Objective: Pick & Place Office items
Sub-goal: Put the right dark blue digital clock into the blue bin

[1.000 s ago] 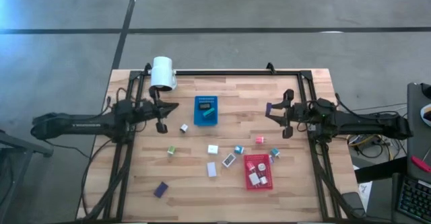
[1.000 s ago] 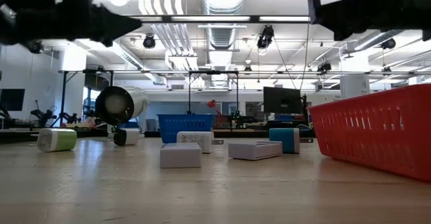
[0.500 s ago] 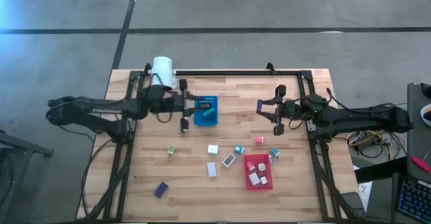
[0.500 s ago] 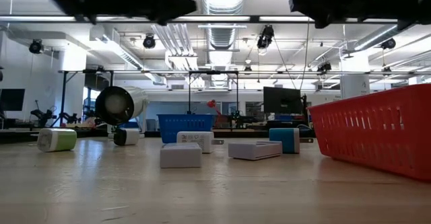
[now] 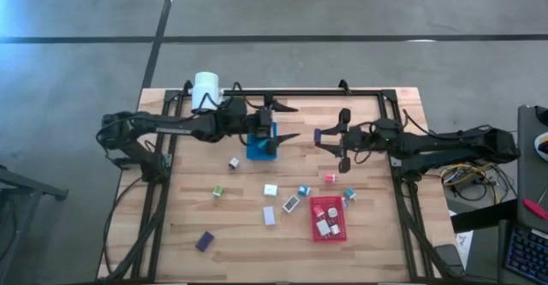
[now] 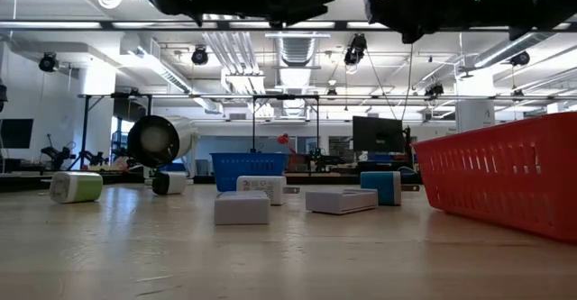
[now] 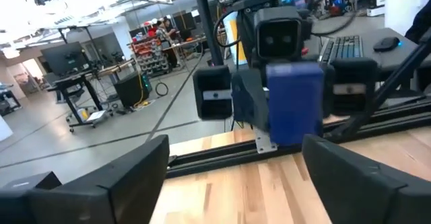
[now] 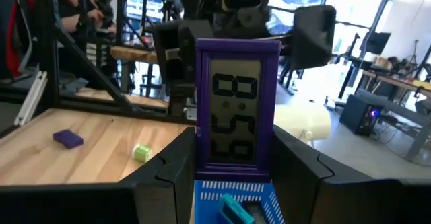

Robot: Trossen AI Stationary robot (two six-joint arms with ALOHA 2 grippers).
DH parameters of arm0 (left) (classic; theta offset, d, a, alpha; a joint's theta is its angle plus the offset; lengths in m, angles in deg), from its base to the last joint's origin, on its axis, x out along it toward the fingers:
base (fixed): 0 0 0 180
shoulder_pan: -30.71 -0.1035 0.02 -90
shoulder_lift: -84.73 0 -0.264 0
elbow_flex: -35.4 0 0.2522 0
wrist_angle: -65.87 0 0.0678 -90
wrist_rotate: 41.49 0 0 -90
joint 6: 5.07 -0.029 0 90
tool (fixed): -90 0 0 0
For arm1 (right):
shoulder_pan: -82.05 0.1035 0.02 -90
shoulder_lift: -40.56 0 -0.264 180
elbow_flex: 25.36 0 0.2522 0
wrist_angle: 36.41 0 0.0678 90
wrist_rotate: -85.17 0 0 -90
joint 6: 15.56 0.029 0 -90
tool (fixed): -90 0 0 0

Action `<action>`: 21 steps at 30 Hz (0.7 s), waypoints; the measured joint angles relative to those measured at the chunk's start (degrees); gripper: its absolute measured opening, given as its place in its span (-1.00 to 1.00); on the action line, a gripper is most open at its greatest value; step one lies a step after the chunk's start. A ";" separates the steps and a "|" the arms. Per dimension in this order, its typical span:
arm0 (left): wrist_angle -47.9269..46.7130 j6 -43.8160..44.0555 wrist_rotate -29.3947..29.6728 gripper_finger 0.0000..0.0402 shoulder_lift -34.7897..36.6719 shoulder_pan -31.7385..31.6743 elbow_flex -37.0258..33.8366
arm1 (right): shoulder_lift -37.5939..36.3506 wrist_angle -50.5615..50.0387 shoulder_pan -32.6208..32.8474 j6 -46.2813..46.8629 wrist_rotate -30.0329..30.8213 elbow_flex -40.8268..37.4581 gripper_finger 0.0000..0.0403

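Note:
My right gripper hangs above the table's middle, shut on a purple-framed item with a grey digit display. My left gripper stands open, nothing between its fingers, over the right edge of the blue tray, and faces that item. The tray holds a black piece and a teal piece. Loose office items lie flat on the wood: a white block, a green one, a teal one, a pink-red one, a purple one. My right gripper pinches the purple item by its two long side edges, near its lower end. The fingers lie level and point toward the table's left. The item sticks up above the fingertips, display toward the wrist camera, lifted clear above the table.
A red tray with several small pieces stands right of the middle near the front. A white cylinder lies at the far left edge. A black frame runs along the far edge. Bare wood lies at the front left.
My left gripper has swung from the table's left side toward the right, out over the blue tray, and its fingers now stand wide apart. My right gripper has moved toward the table's left with the purple item still held clear of the table.

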 joint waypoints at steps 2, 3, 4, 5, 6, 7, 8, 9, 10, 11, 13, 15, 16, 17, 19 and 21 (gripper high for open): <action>-0.08 0.94 -0.82 0.79 -1.89 0.00 1.82 | 1.65 0.02 0.00 -0.89 0.10 0.82 -0.31; -0.50 1.05 -1.84 0.80 -2.56 0.00 2.59 | 2.35 0.02 0.00 -1.23 0.09 1.15 -0.31; -1.30 1.14 -3.22 0.80 -3.12 0.00 3.22 | 3.22 0.49 0.00 -1.54 0.10 1.62 -0.31; -1.79 1.22 -4.29 0.80 -3.59 0.00 3.94 | 3.98 1.43 0.00 -1.64 0.13 2.05 -0.31; -2.21 1.23 -5.07 0.80 -4.05 0.03 4.57 | 4.51 1.96 0.00 -1.66 0.17 2.21 -0.31; -2.93 1.30 -5.88 0.80 -4.35 0.07 5.07 | 5.13 2.30 0.00 -1.68 0.17 2.37 -0.31; -3.71 1.71 -6.52 0.80 -4.51 0.07 5.51 | 5.73 2.70 0.00 -1.76 0.17 2.81 -0.31; -4.11 2.15 -6.91 0.80 -4.75 0.09 5.78 | 6.16 2.86 0.00 -2.04 0.19 2.99 -0.31; -4.16 2.58 -7.40 0.80 -4.94 0.11 5.96 | 6.55 2.68 -0.05 -2.29 0.18 2.99 -0.31; -4.13 2.96 -7.97 0.81 -4.96 0.11 6.03 | 6.95 2.80 -0.07 -2.44 0.29 3.04 -0.31; -3.95 3.44 -9.68 0.81 -4.96 0.11 6.04 | 7.84 2.67 -0.07 -2.49 0.72 3.41 -0.31; -3.76 3.61 -11.41 0.81 -5.01 0.18 6.04 | 8.69 2.68 -0.07 -2.47 0.73 4.14 -0.31; -3.81 3.61 -11.86 0.81 -5.03 0.27 6.04 | 9.12 2.81 -0.07 -2.47 0.73 4.53 -0.31; -3.82 3.61 -12.03 0.81 -5.05 0.42 6.03 | 9.53 2.79 -0.07 -2.47 0.73 4.84 -0.31; -3.82 3.61 -12.16 0.81 -5.05 0.75 5.99 | 10.78 2.78 -0.07 -2.43 0.73 5.63 -0.31; -3.73 3.52 -12.18 0.81 -5.05 1.01 5.99 | 11.75 2.56 -0.09 -2.45 0.73 6.05 -0.31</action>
